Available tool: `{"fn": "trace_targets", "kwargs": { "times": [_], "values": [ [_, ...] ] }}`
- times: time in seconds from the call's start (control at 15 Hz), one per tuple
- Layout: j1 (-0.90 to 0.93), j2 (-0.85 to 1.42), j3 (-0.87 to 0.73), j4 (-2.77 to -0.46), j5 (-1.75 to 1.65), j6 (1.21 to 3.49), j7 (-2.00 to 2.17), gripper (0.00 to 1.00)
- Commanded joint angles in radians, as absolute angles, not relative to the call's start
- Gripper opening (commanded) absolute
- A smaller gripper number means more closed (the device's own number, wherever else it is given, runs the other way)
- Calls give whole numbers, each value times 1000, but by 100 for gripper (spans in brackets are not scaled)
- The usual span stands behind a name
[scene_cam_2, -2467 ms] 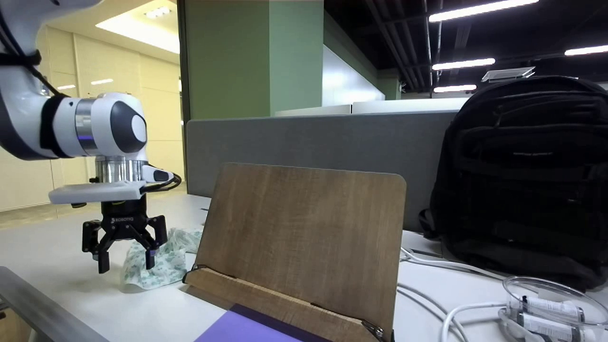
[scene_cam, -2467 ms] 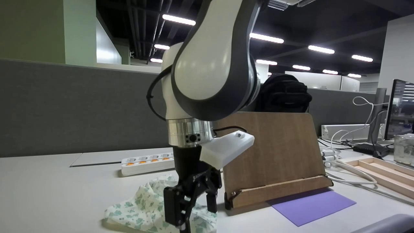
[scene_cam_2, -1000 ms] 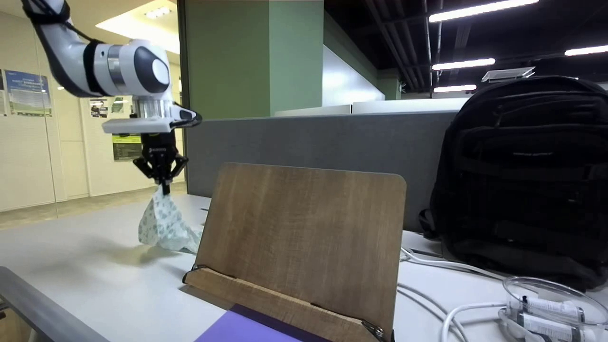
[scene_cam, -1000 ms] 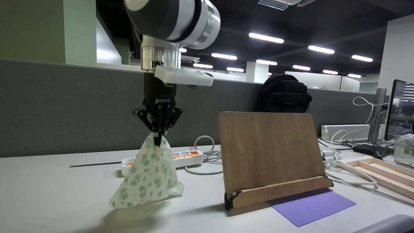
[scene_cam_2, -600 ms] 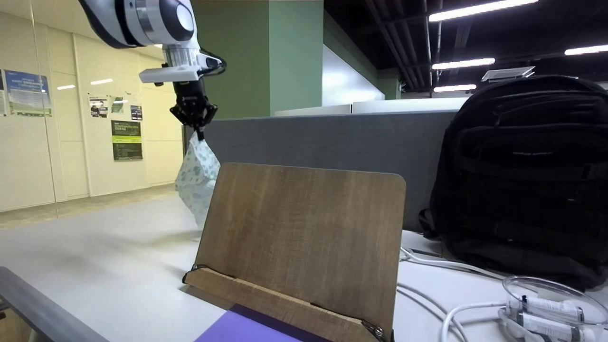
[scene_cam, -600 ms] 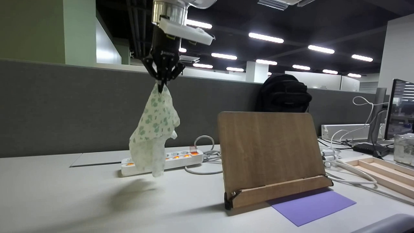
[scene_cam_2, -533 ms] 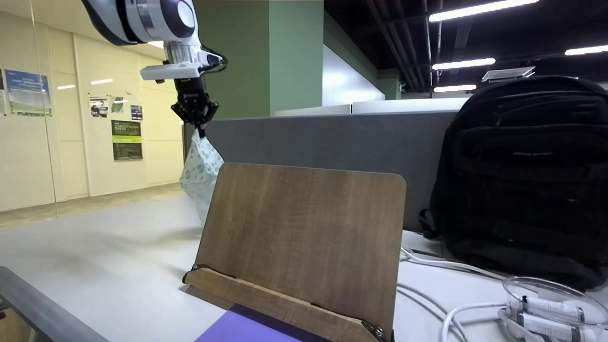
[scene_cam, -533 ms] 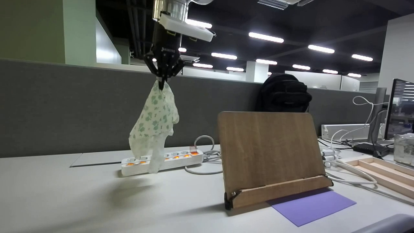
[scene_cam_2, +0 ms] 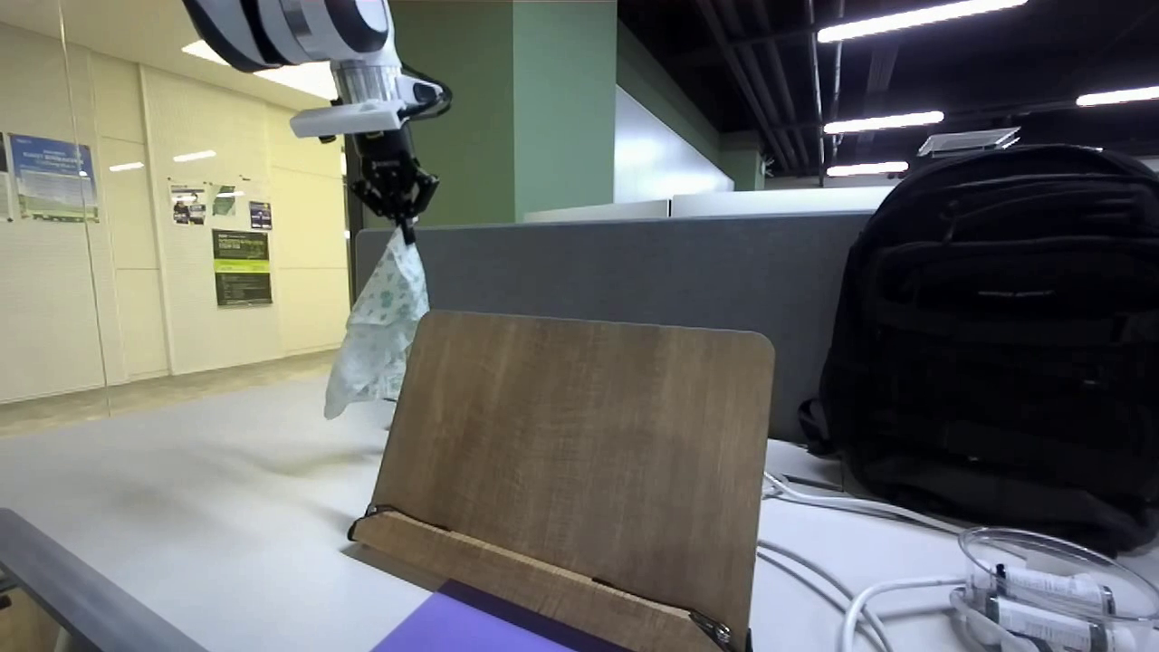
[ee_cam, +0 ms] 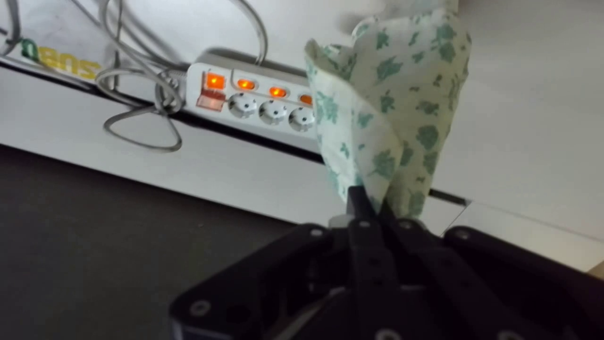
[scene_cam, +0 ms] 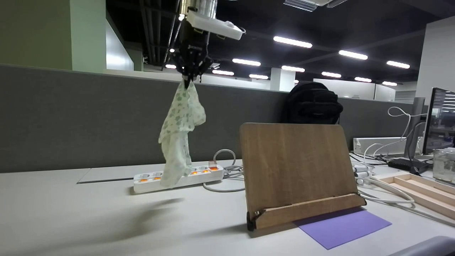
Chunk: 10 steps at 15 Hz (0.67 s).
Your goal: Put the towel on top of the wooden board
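A white table [scene_cam: 64, 213] is backed by a grey partition [scene_cam: 89, 121]. The dark ceiling [scene_cam: 373, 28] is lit by lamps [scene_cam: 292, 41]; posters [scene_cam_2: 242, 267] are seen on a pale wall [scene_cam_2: 308, 308].

- Shows as a white table [scene_cam: 53, 213] in both exterior views.
- Carries a wooden board [scene_cam: 298, 163], tilted back, with a ledge [scene_cam: 311, 210] along its lower edge.
- Bears a purple sheet [scene_cam: 344, 227], flat along the foot of that ledge.
- Holds a white power strip [scene_cam: 206, 177] off to one side of the board, alongside a narrow dark gap [ee_cam: 283, 147], with grey cables [scene_cam: 233, 174] looped beside it.
- Supports a black backpack [scene_cam_2: 1005, 362], white cables [scene_cam_2: 869, 591] and a clear round container [scene_cam_2: 982, 570].
- Carries a pale wooden tray [scene_cam: 423, 193] and, near it, a black monitor foot [scene_cam: 408, 163].
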<state>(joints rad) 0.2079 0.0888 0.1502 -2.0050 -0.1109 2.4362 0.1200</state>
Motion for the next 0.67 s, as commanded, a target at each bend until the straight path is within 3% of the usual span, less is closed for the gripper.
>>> {"fn": "trace_targets", "kwargs": {
  "times": [0.0,0.6],
  "values": [
    [157,5,108,-1966,-161,2451,169,0],
    [2,-135,31,-1976,-306,2376,198,0]
  ]
}}
